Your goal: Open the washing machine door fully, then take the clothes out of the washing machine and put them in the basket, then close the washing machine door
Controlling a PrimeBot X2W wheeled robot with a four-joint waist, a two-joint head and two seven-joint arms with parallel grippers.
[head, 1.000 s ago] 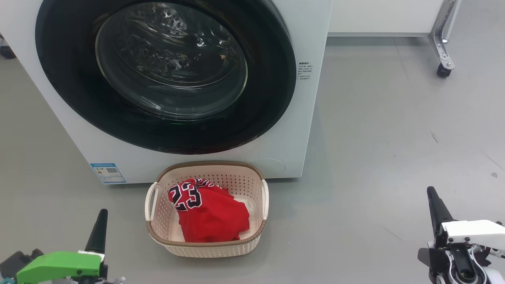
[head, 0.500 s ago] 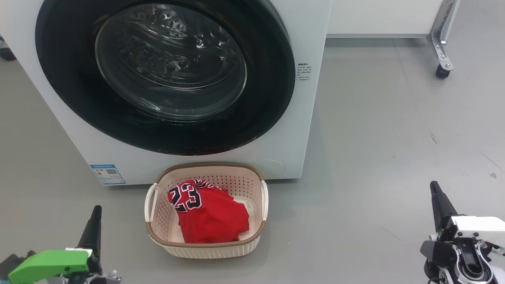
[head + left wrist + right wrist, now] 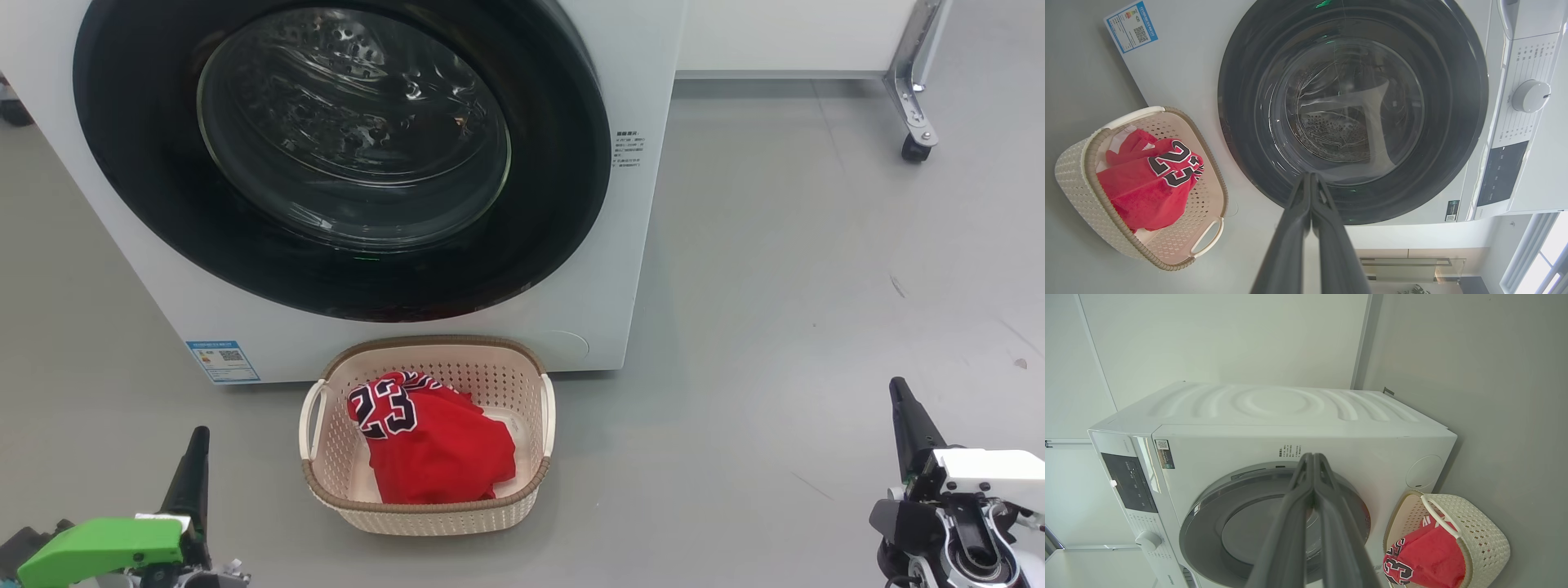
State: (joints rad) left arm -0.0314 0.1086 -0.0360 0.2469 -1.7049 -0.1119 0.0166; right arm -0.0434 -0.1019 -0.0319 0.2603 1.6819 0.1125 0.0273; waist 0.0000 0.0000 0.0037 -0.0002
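The white washing machine [image 3: 645, 204] stands ahead with its round black-rimmed door [image 3: 343, 155] lying flush against the front. On the floor right below it sits the cream basket [image 3: 427, 513], holding red clothes [image 3: 433, 445] with a number 23 showing. My left gripper [image 3: 194, 457] hovers low at the left of the basket, shut and empty. My right gripper [image 3: 902, 408] is far to the basket's right, shut and empty too. The left wrist view shows the door [image 3: 1353, 110] and basket [image 3: 1073, 179] beyond shut fingers [image 3: 1310, 212]; the right wrist view shows the machine [image 3: 1290, 412] side-on.
Grey floor stretches wide to the right of the machine. A metal leg with a caster [image 3: 914, 143] stands at the far right, under a white cabinet. A blue label [image 3: 222, 360] sits low on the machine's front.
Both grippers shifted slightly a second ago and have held still since. The basket, clothes and door stay put.
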